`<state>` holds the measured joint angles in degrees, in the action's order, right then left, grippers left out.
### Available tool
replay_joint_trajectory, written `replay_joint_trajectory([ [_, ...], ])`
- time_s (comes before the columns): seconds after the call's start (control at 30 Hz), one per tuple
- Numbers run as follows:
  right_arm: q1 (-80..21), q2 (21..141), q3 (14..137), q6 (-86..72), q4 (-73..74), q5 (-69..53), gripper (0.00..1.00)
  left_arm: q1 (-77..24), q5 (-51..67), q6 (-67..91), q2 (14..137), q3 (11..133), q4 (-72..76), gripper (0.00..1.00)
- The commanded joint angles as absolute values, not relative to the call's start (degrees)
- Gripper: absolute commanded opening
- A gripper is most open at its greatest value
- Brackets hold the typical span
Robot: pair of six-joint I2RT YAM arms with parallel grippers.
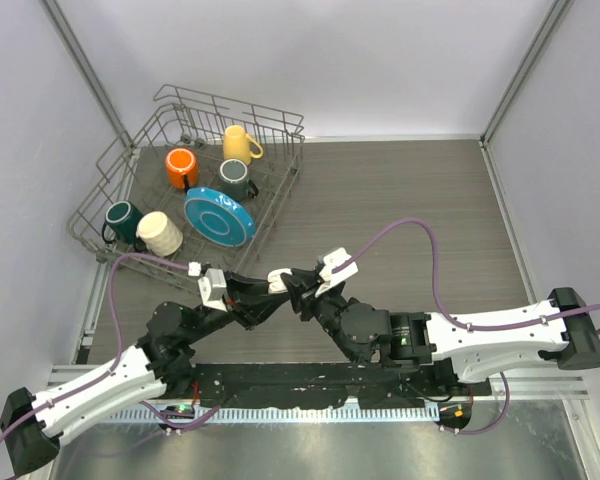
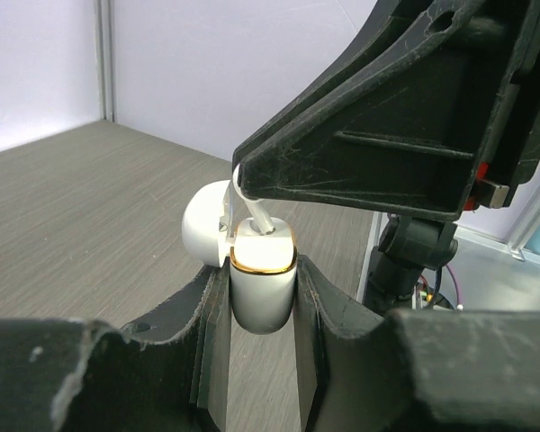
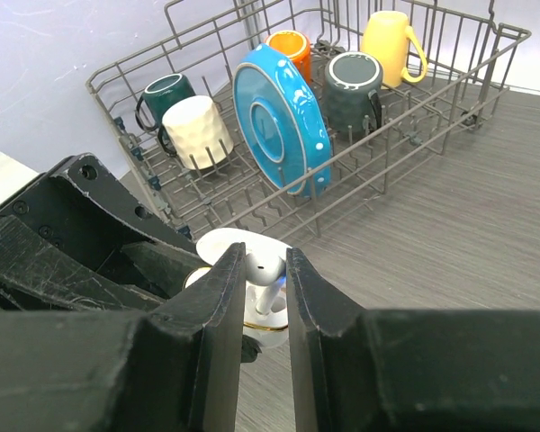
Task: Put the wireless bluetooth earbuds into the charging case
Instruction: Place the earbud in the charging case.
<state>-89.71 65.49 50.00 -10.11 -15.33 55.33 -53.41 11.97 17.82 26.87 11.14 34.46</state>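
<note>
On the left, our left gripper is clamped narrowly around the small white rounded charging case with a gold rim. The case is upright, its white hinged lid swung open. To the right, our right gripper pinches one tiny white stemmed plastic earbud, whose stem dips into the case mouth. We judge this earbud partly inserted, not yet seated. We see no other earbuds.

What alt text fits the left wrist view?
Left gripper clamps an open white charging case upright, lid flipped back. Right gripper, from above, holds a white earbud, stem reaching into the case, over a wood-grain table.
</note>
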Motion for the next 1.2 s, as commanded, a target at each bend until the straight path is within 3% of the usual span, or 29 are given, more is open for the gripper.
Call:
replay_joint_trajectory([
  [0.0, -89.6, 63.5, 48.9, -8.1, -16.3, 54.3, 0.01, -53.6, 8.9, 18.1, 24.5, 12.7, 38.9, 0.00],
  [0.5, -89.6, 63.5, 48.5, -6.4, -16.1, 50.5, 0.01, -53.6, 6.2, 17.7, 21.6, 11.4, 38.1, 0.00],
  [1.17, -89.6, 65.5, 50.4, -3.4, -16.8, 54.4, 0.01, -53.6, 9.4, 14.0, 20.8, 11.1, 39.1, 0.00],
])
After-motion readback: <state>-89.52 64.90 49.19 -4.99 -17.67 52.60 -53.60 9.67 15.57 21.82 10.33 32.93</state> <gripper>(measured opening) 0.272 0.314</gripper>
